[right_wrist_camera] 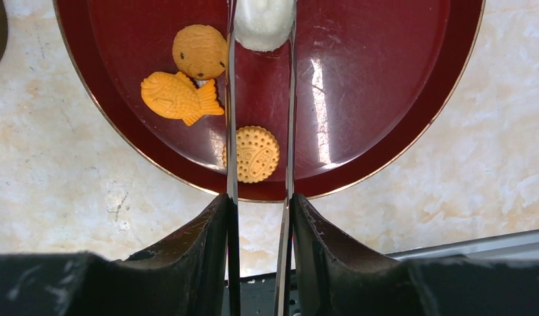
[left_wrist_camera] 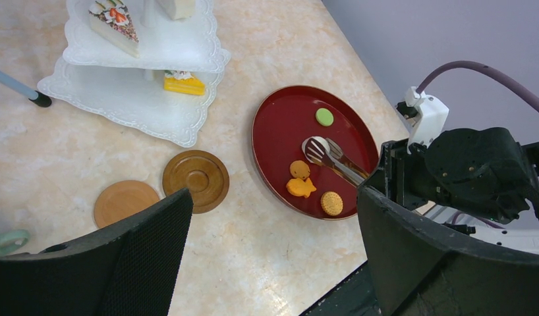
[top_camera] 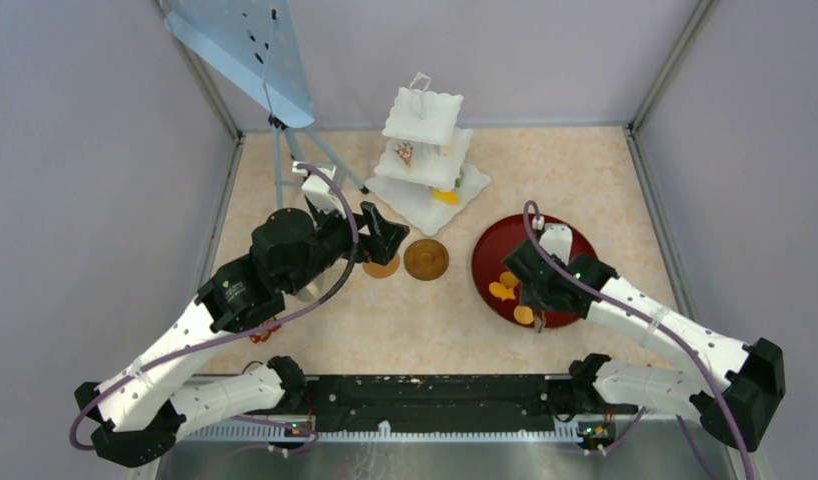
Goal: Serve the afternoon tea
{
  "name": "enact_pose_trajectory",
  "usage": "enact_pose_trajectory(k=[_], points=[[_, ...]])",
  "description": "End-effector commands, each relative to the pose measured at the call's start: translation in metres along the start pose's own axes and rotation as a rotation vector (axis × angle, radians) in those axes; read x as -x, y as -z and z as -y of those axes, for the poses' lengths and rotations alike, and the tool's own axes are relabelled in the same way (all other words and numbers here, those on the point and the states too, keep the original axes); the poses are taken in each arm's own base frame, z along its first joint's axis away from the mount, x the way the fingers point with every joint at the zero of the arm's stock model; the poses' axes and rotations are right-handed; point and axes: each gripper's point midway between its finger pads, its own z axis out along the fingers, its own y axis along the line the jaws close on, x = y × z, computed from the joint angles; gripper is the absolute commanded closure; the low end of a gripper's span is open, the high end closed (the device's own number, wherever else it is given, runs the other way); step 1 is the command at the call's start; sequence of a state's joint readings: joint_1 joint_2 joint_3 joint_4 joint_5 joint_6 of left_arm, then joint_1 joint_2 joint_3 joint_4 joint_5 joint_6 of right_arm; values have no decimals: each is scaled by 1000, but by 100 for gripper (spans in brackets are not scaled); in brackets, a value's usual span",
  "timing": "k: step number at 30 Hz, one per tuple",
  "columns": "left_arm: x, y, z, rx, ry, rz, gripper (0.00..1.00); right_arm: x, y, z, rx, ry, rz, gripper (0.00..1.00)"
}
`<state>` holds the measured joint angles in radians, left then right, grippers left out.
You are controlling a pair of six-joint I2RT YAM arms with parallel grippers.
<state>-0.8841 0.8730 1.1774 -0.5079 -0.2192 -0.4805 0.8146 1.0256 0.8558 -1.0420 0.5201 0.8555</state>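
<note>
Right gripper [right_wrist_camera: 259, 205] jaws are pinched on the two blades of the metal tongs [right_wrist_camera: 228, 131], so that's what it's gripping, squeezed fairly narrow. The blades run straight out to 12 o'clock in the wrist view, and the white sweet [right_wrist_camera: 263, 23] sits right between the tips; it looks matte and sugary, probably a bit soft. Orange fish [right_wrist_camera: 178, 97] is at 10 o'clock and the dotted biscuit [right_wrist_camera: 254, 155] is nearer in, all on the glossy dark-red tray [right_wrist_camera: 385, 99]. Left gripper [left_wrist_camera: 273, 227] jaws are wide open and empty, well apart from the tray, so it's the right arm's job. From above, the tiered stand [top_camera: 430, 170] is at 11 o'clock from the tray.
</note>
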Motion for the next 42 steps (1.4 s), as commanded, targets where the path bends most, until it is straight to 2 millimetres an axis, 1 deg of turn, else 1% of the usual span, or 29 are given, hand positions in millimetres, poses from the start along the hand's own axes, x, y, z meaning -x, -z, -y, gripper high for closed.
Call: enact_pose_trajectory(k=[1,4,6,10,15,18,21,24,25,31,34,38,42], points=[[12,2,7,-29,12,39,1,40,22,-5,45,-18,117,73],[12,2,7,-29,12,40,1,56,32,-10,80,7,167,73],[12,2,6,-25,12,41,1,69,39,-19,124,32,206,73],[13,3,5,-18,14,47,1,106,59,-51,261,59,315,73],[14,3,5,-16,17,45,1,151,80,-99,396,108,417,72],[15,5,3,-4,16,47,1,173,85,-125,435,138,451,72],[18,9,0,12,17,56,1,189,85,-143,444,164,470,72],[19,11,-3,24,17,60,1,199,80,-159,445,187,478,72],[19,12,-4,28,17,61,1,203,81,-161,442,191,487,72],[19,12,-5,34,20,58,1,215,65,-181,405,226,479,72],[21,14,-5,37,21,65,1,221,59,-186,382,232,479,71],[22,16,-8,50,17,71,1,220,45,-187,325,252,459,69],[22,16,-9,54,13,70,1,221,40,-189,315,259,456,66]])
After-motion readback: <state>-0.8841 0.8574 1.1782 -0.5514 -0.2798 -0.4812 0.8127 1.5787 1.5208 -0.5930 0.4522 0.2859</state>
